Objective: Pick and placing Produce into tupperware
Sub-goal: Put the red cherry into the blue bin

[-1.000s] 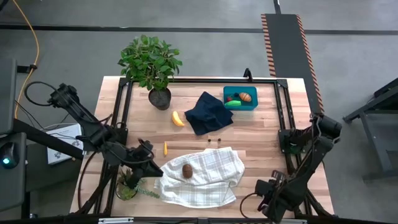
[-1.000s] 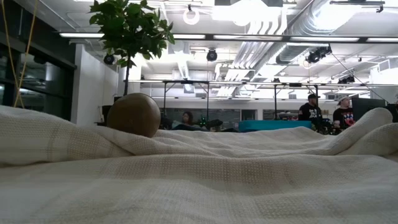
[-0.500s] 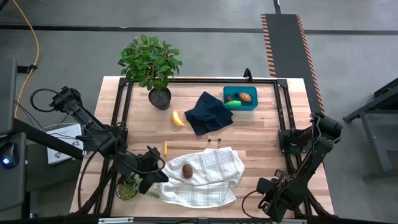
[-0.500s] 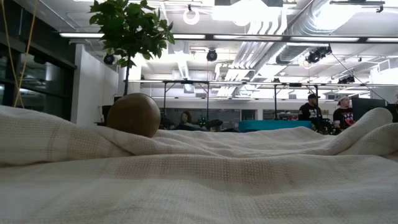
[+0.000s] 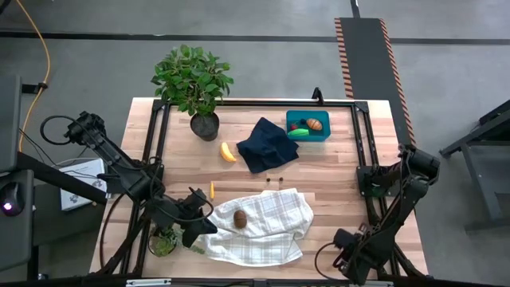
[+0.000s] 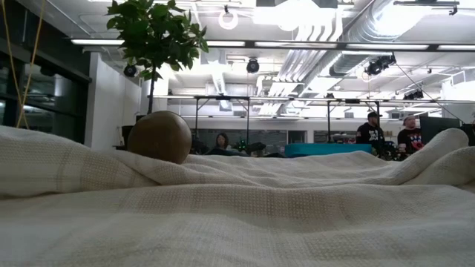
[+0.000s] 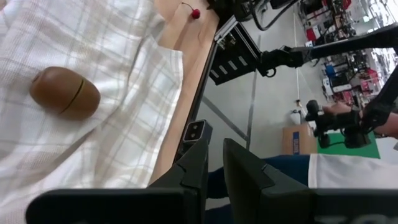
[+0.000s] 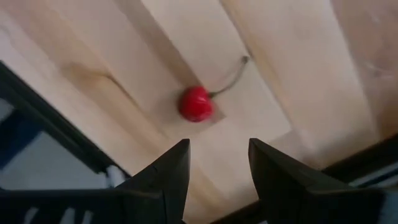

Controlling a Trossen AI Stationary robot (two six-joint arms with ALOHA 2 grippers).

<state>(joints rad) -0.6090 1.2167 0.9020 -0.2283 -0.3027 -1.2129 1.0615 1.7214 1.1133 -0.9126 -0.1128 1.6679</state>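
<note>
Since the frame half a second back almost nothing has changed: left gripper (image 5: pixel 209 226) sits at the same spot at the left edge of the plaid cloth (image 5: pixel 271 227), lower centre of the high view, and only the right arm has shifted slightly. A full second back the left gripper was further up-left, off the cloth.

Left jaws: nearly shut, just a thin gap between the fingers (image 7: pixel 196 171) in the left wrist view, holding nothing.

Right gripper (image 5: pixel 344 259) is at the lower right table edge. Its jaws are apart in the right wrist view, empty, with a red cherry (image 8: pixel 197 103) lying on the wood just beyond the fingers (image 8: pixel 171 174), stem pointing away to the upper right of that frame.

Kiwi (image 5: pixel 239 218) lies on the cloth, just right of the left gripper, not touched. Long axis runs roughly top-to-bottom in the high view; a seam line around its middle shows in the left wrist view.

Banana (image 5: pixel 228 152) is on bare wood in the upper centre, between the potted plant (image 5: pixel 194 80) and the navy cloth (image 5: pixel 268 144), long axis tilted from upper left to lower right.

Small orange piece (image 5: pixel 212 190) sits below the banana, long axis vertical.

Teal tupperware (image 5: pixel 308 137) is at the upper right, touching the navy cloth's corner, with a green piece (image 5: pixel 299 133) and an orange piece inside; both lie roughly left-right.
</note>
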